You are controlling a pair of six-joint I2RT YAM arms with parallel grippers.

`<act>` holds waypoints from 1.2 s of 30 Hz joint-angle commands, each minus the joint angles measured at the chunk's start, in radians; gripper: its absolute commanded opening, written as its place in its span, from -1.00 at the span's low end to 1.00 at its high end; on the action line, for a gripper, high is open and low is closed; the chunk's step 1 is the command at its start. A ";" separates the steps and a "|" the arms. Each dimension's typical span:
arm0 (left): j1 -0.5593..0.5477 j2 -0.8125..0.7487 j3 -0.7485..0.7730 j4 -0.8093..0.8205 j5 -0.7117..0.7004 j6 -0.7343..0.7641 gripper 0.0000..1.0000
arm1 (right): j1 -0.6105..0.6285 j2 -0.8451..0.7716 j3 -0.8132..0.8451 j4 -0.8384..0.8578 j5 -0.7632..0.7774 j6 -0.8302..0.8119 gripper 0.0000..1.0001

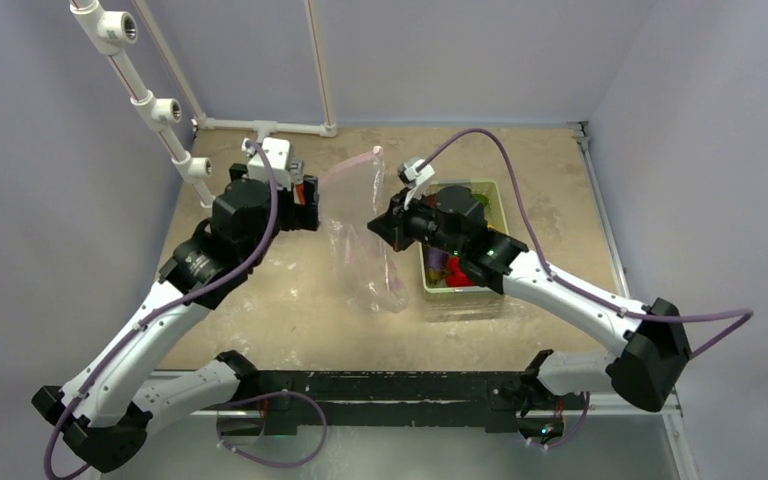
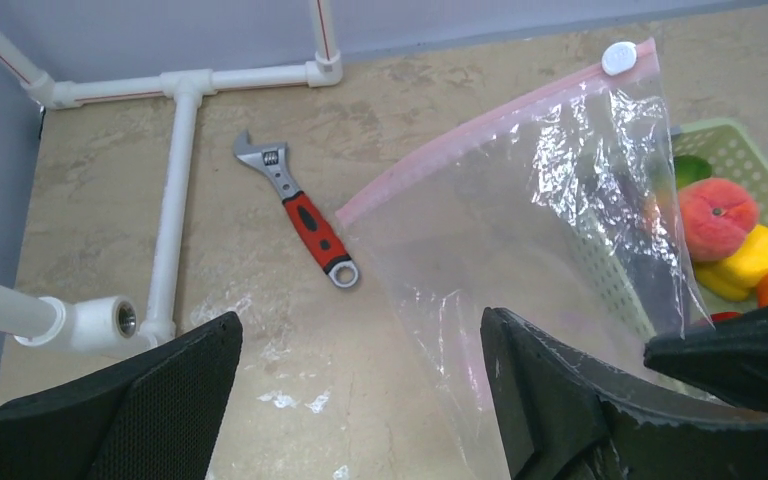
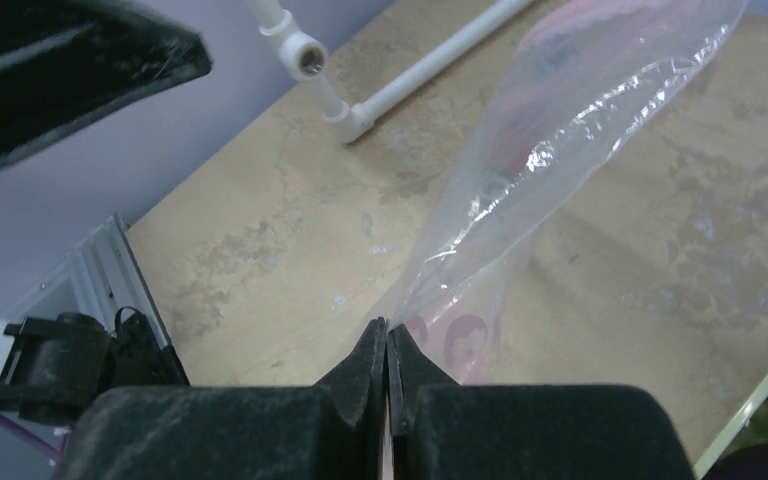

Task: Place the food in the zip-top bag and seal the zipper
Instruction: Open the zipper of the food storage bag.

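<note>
R gripper [image 3: 387,340] pinched shut on zip-top bag [image 2: 520,230] film, holds it up, prob. to spread mouth. L gripper [image 2: 360,340] jaws wide, empty, alongside. Food [image 2: 717,215] in basket [image 2: 735,145], none bagged yet.

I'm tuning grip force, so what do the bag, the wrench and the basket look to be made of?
The zip-top bag: thin clear plastic film, glossy; it crinkles and glints. The wrench: bare grey metal head, probably steel, with a matte red and black grip, likely rubber. The basket: pale green moulded plastic mesh, it seems.
</note>
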 commanded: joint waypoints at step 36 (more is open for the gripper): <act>0.183 -0.068 0.436 -0.370 0.688 -0.032 0.55 | 0.006 -0.391 0.135 -0.538 -0.562 -0.995 -1.00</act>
